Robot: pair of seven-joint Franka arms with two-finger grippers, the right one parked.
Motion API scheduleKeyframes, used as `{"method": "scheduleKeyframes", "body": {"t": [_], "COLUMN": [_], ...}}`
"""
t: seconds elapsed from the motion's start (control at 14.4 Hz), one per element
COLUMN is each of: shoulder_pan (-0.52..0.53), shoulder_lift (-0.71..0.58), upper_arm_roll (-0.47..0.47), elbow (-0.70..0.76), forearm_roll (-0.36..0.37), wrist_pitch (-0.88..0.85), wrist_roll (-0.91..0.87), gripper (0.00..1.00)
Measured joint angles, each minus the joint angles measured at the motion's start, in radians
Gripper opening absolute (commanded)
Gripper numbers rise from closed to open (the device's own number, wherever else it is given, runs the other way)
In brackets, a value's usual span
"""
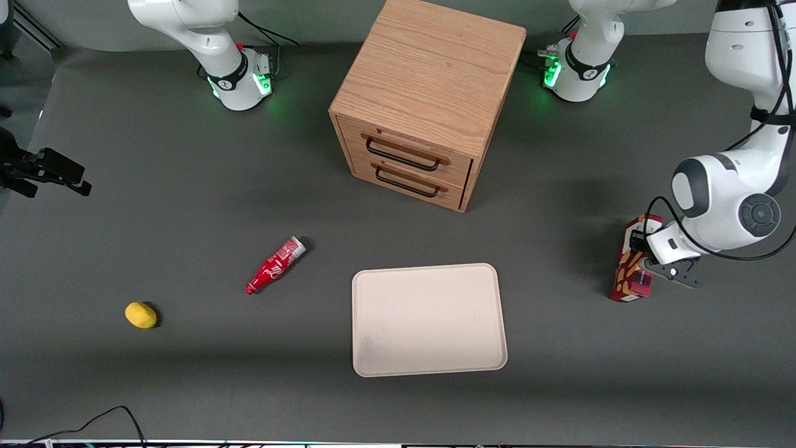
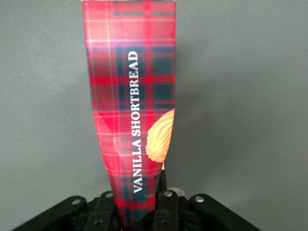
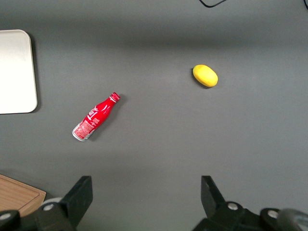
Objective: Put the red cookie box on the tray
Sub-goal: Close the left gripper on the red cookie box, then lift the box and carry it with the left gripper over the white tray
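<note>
The red cookie box [image 1: 629, 269] is a slim tartan carton with cookie pictures, toward the working arm's end of the table. My left gripper [image 1: 648, 261] is shut on one end of it. In the left wrist view the box [image 2: 131, 96] runs away from the gripper [image 2: 137, 195], pinched between the black fingers [image 2: 163, 185], with only grey table around it. I cannot tell whether the box rests on the table or hangs just above it. The cream-beige tray [image 1: 429, 320] lies flat with nothing on it, toward the table's middle and apart from the box; a corner of the tray [image 3: 14, 72] shows in the right wrist view.
A wooden two-drawer cabinet [image 1: 429, 93] stands farther from the front camera than the tray. A small red bottle [image 1: 273, 266] lies on its side beside the tray, toward the parked arm's end. A yellow lemon [image 1: 141, 315] lies further that way.
</note>
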Motion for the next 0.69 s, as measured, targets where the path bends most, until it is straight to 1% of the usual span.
{"method": "scheduleKeyframes", "body": {"t": [0.14,0.42,0.55,0.69], "shoulder_pan": [0.001,0.002,0.002,0.001], "shoulder_lift": [-0.018,-0.066,-0.09,-0.112], "upper_arm_roll": [0.009,0.014,0.013,0.001], "elbow": [0.108,0.375,0.509,0.639], "forearm_roll": [-0.002,-0.003,-0.003,-0.004], "wrist_pitch": [-0.166,-0.546,-0.722,-0.88], "wrist_roll": [0.001,-0.029,-0.094,-0.205], "gripper": [0.0,0.0,0.0,0.0]}}
